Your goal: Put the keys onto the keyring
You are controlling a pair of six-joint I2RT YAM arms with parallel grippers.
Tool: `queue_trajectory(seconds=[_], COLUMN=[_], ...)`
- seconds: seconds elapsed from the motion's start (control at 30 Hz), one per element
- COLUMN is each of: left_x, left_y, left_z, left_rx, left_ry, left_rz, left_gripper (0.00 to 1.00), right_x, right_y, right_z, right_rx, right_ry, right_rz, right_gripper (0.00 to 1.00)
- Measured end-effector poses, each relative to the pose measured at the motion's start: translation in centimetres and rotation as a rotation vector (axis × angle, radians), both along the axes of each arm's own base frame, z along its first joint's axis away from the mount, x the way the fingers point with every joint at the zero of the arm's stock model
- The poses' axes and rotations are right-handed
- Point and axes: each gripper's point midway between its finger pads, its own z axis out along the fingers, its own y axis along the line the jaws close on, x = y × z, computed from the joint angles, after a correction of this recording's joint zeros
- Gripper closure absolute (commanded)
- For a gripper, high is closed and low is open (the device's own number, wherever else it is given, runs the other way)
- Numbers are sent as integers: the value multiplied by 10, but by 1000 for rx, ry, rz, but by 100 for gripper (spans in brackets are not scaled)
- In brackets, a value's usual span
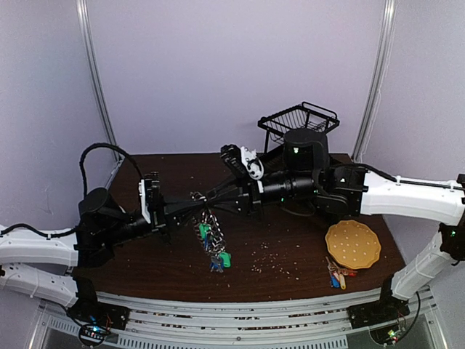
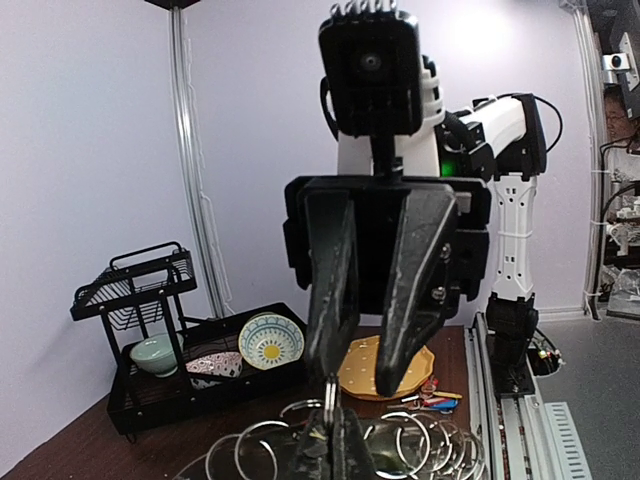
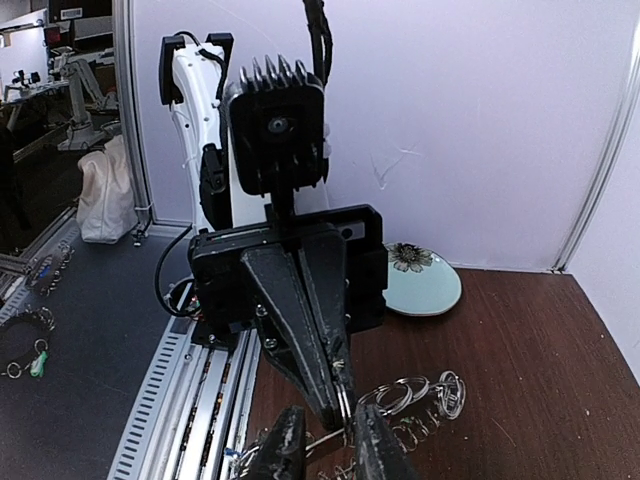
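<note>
While both arms reach toward the middle of the table, the keyring hangs in the air between their tips. Its green and blue tagged keys dangle below it, just over the table top. The left tool is fully closed and pinches the wire of the keyring, so it carries the weight. The right tool faces it from the right, and its jaws stand only a little apart, around the tip of the left tool. In its wrist view the metal is crowded, so I cannot tell if the right tool already pinches a loop.

I judge that the step in hand is steadying the ring with two tools, before any threading. A loose bunch of keys lies at the near right, just beside a yellow plate and well apart from the ring, so no new key is at the ring yet. The next move probably calls for a firm, exact hold by the right tool next to the left pinch, without pulling the ring out of the left tool.
</note>
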Motion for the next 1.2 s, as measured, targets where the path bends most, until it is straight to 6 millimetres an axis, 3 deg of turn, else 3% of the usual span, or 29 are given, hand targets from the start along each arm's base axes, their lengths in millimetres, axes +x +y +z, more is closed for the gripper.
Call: queue_trajectory(seconds=[0.2, 0.3, 0.57, 0.6, 0.67, 0.7, 0.83, 0.93, 1.07, 1.2], left_x=[-1, -2, -3, -3, -2, -1, 6, 11, 14, 14], left_y=[1, 1, 0, 0, 0, 0, 3, 9, 4, -9], left_z=[2, 2, 1, 1, -3, -5, -9, -4, 7, 2], left_rx=[-2, -2, 0, 3, 15, 23, 78, 122, 187, 260], left_ry=[-10, -10, -10, -8, 3, 2, 19, -1, -39, -54], left_rz=[-2, -6, -13, -12, -8, -4, 49, 95, 104, 59], left_gripper=[100, 100, 100, 98, 69, 66, 64, 69, 71, 75], right_x=[-1, 0, 1, 1, 2, 3, 13, 21, 18, 14], right_y=[6, 7, 6, 6, 5, 4, -5, -14, -19, -21], right_z=[-7, -5, -7, -7, -11, -13, -32, -40, -32, -22], right_rx=[-1, 6, 3, 0, -15, -26, -155, -269, -359, -401], right_ry=[54, 53, 40, 36, 28, 21, -16, -86, -201, -284], right_rz=[17, 14, 13, 12, 6, -1, -76, -156, -213, -237], right_gripper=[90, 100, 100, 100, 100, 100, 100, 100, 100, 100])
